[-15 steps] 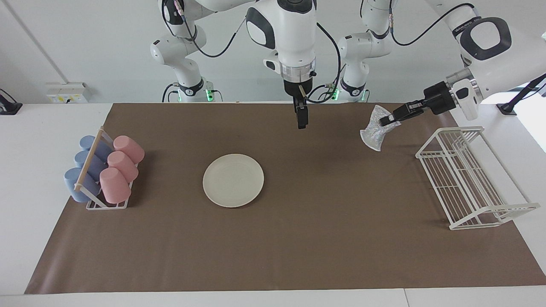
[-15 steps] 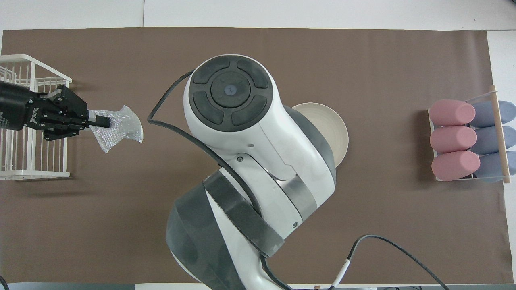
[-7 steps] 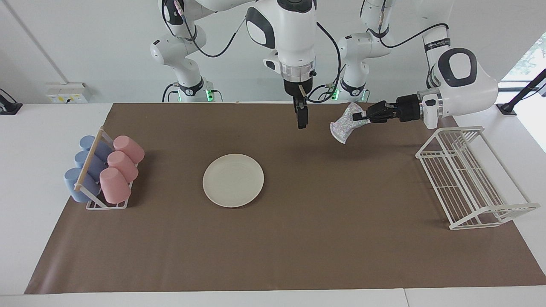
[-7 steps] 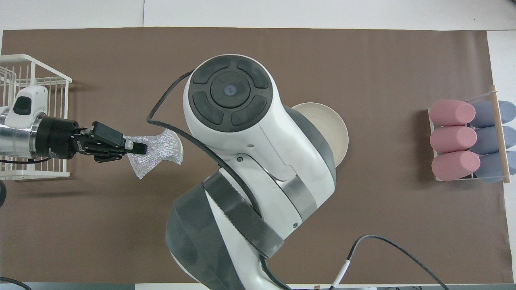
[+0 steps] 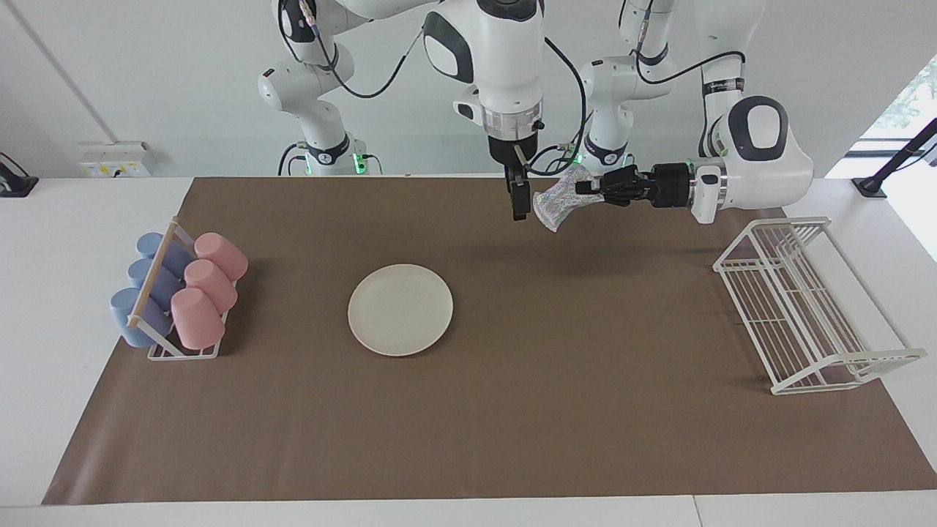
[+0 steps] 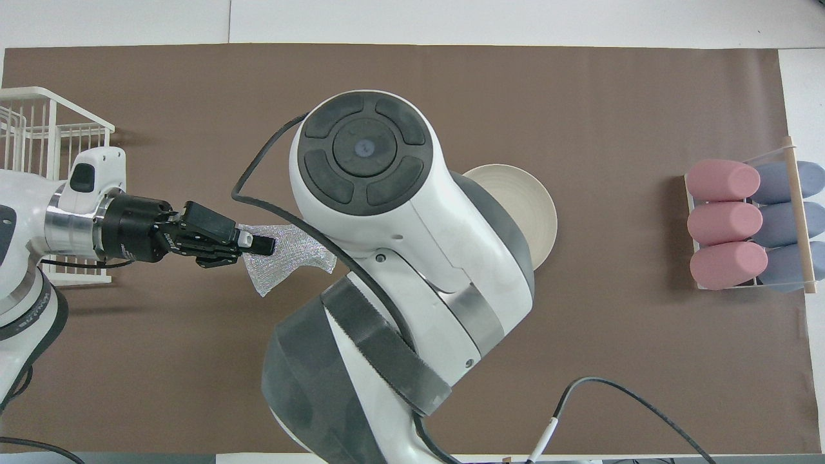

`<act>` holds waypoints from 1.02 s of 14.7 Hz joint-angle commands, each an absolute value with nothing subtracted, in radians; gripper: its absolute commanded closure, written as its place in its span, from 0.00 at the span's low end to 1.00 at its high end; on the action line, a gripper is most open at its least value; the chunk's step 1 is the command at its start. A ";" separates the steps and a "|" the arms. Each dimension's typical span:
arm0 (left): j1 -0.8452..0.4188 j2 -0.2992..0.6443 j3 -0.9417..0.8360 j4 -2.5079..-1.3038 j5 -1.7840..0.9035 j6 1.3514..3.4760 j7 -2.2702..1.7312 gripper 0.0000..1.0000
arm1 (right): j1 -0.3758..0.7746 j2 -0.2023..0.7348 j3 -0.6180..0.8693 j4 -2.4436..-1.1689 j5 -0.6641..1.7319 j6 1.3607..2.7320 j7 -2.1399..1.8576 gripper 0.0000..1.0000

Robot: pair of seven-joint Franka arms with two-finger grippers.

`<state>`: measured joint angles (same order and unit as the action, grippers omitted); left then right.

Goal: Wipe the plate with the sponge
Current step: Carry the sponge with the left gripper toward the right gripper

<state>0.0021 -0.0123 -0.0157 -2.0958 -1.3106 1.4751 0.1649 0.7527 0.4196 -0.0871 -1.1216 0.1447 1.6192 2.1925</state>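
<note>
Over the brown mat point(image 5: 512, 410) on the desk, my left arm stretches out nearly level from its base toward the middle, the wrist horizontal. My left gripper point(image 5: 590, 188) point(image 6: 261, 244) points sideways toward my right arm, and its jaws are clamped on one edge of the sponge point(image 5: 556, 200) point(image 6: 287, 261). The sponge hangs from that pinch in the air, a crumpled silvery pad fanning out and drooping below the jaws, clear of the mat. It hangs just beside my right gripper point(image 5: 519, 203), and I cannot tell whether the two touch.

My right arm waits, its last link pointing straight down over the mat near the robots' edge. Seen from the side its jaws look narrow, but I cannot tell whether they are together or apart. In the overhead view this arm's bulk covers its own gripper and part of the plate.

The plate point(image 5: 400, 309) point(image 6: 525, 206) lies flat on the mat, bare, toward the right arm's end from my right gripper and farther from the robots. It is well apart from the sponge.

At the right arm's end of the desk a cup rack point(image 5: 176, 307) point(image 6: 754, 222) holds pink and blue cups lying on their sides. At the left arm's end stands a white wire rack point(image 5: 798, 307) point(image 6: 38, 187).
</note>
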 commanded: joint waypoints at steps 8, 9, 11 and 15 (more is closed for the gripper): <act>-0.046 -0.017 -0.002 -2.123 -1.364 1.488 0.189 1.00 | 0.785 0.371 -0.080 -1.229 0.178 1.741 2.221 0.00; -0.043 -0.017 -0.002 -2.123 -1.364 1.485 0.187 1.00 | 0.787 0.371 -0.080 -1.229 0.178 1.741 2.221 0.00; -0.041 -0.017 -0.002 -2.123 -1.364 1.482 0.187 1.00 | 0.801 0.371 -0.080 -1.233 0.179 1.752 2.221 0.01; -0.038 -0.017 -0.002 -2.123 -1.362 1.474 0.189 1.00 | 0.807 0.364 -0.078 -1.258 0.179 1.810 2.223 0.09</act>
